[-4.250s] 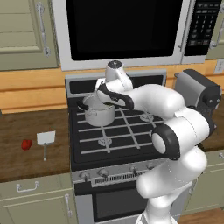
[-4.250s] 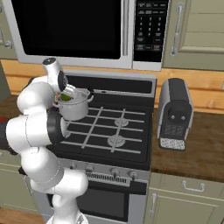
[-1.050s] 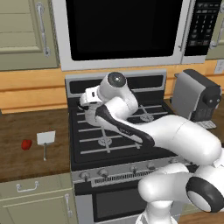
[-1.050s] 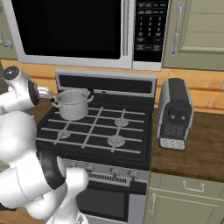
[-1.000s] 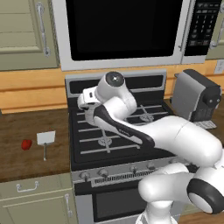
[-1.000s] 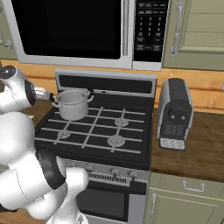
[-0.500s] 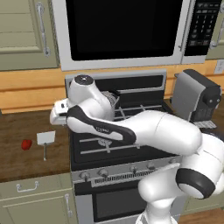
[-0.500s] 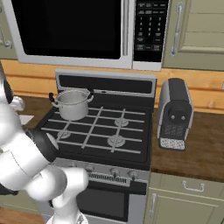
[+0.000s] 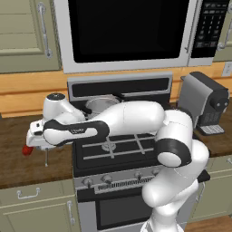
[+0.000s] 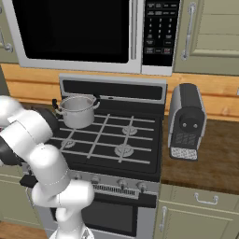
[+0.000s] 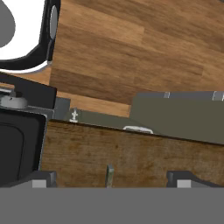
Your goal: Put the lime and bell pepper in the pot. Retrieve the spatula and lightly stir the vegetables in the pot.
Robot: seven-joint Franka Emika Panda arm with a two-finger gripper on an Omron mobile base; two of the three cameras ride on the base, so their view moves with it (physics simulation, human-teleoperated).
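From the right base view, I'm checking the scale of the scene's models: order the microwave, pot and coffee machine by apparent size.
1. microwave, clearly largest, though cropped by the frame.
2. coffee machine.
3. pot, smallest; it sits farther back, so part of that gap may be distance.

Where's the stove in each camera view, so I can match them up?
Left base view: stove at centre.
Right base view: stove centre-left, pot on its back left burner.
Hand view: stove, black, at the lower left edge.
Shared landmark: the dark wooden counter beside it.

The arm has swung left from the pot (image 10: pixel 78 110) to the counter (image 9: pixel 18 156), pincer (image 11: pixel 109 176) over the spatula (image 11: pixel 109 175).
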